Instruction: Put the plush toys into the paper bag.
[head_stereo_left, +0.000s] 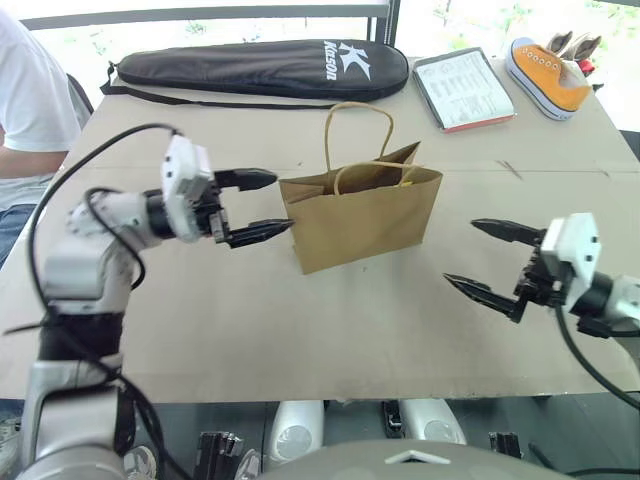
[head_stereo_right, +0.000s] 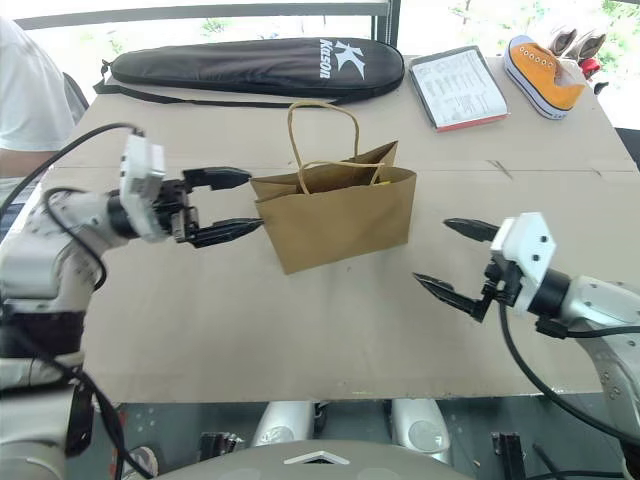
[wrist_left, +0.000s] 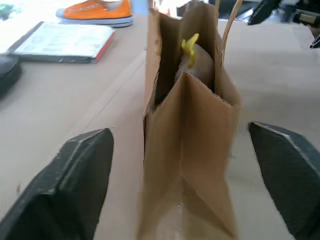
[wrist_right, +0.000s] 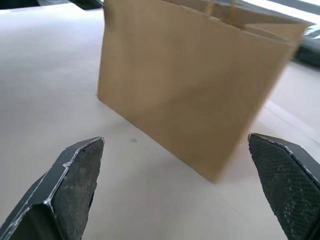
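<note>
Head views: one paper bag (head_stereo_left: 365, 220) stands upright near the middle of the desk (head_stereo_left: 300, 330), its mouth up and two loop handles rising from it. The left gripper (head_stereo_left: 262, 206) hangs at the bag's left end, released, one finger above the other, tips just beside the paper edge; whether they touch it cannot be told. The right gripper (head_stereo_left: 487, 255) is also released, fingers spread wide, well apart from the bag's right end with bare desk between them. Wide free room lies in front of the bag up to the near desk edge. Along the far edge lie one long black racket case (head_stereo_left: 260, 68), one clipboard (head_stereo_left: 463, 90) and one orange sneaker (head_stereo_left: 545, 75) at the far right corner. A person in a white shirt (head_stereo_left: 25, 100) sits at the left edge.

Left wrist view: the bag's narrow folded side stands between the two spread black fingers (wrist_left: 70, 185), clear of both. Inside its mouth sits one plush toy (wrist_left: 196, 60), pale with a yellow bit on top; a second toy cannot be made out.

Right wrist view: the bag's broad face stands beyond the two open fingers (wrist_right: 75, 185), open desk in between.
</note>
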